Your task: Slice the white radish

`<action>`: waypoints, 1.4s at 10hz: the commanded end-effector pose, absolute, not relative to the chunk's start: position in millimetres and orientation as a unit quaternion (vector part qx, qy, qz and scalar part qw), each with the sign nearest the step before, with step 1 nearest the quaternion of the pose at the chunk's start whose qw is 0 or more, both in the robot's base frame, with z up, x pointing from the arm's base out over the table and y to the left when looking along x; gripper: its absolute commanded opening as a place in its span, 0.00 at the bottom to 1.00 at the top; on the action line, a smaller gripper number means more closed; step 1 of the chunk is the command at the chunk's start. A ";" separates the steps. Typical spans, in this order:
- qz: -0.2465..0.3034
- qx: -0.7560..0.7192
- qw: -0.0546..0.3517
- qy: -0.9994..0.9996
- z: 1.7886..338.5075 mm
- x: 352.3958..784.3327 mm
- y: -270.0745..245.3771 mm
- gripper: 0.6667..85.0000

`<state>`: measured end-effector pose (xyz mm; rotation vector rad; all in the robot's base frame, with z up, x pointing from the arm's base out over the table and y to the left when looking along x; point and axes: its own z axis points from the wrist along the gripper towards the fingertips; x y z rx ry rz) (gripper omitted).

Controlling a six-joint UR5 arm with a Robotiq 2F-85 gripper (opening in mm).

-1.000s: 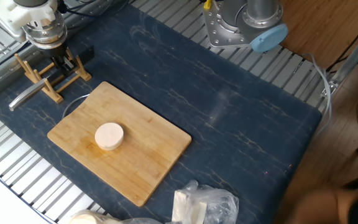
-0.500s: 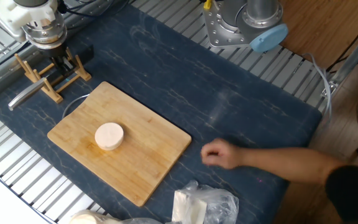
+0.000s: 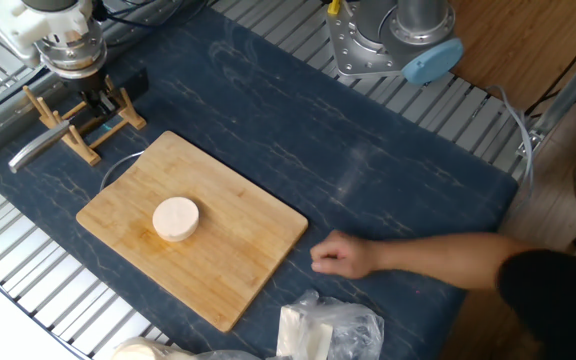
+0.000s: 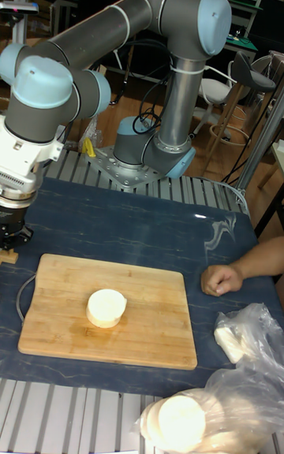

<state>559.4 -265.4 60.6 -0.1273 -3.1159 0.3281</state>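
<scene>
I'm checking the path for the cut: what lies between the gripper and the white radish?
In the fixed view, the wooden knife rack stands under the gripper; beyond it only bare cutting board reaches the white radish.

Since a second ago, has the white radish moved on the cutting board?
No. The white radish sits at the same spot on the cutting board in the fixed view, uncut; only a person's hand has come in beside the board.

Dark blue mat (image 3: 298,140) over slatted metal table (image 3: 28,275), wooden floor (image 3: 538,40), office chair (image 4: 237,80), dim workshop background.
</scene>
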 end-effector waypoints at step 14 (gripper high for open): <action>0.022 -0.026 -0.008 -0.999 190.5 568.1 -173.3 0.00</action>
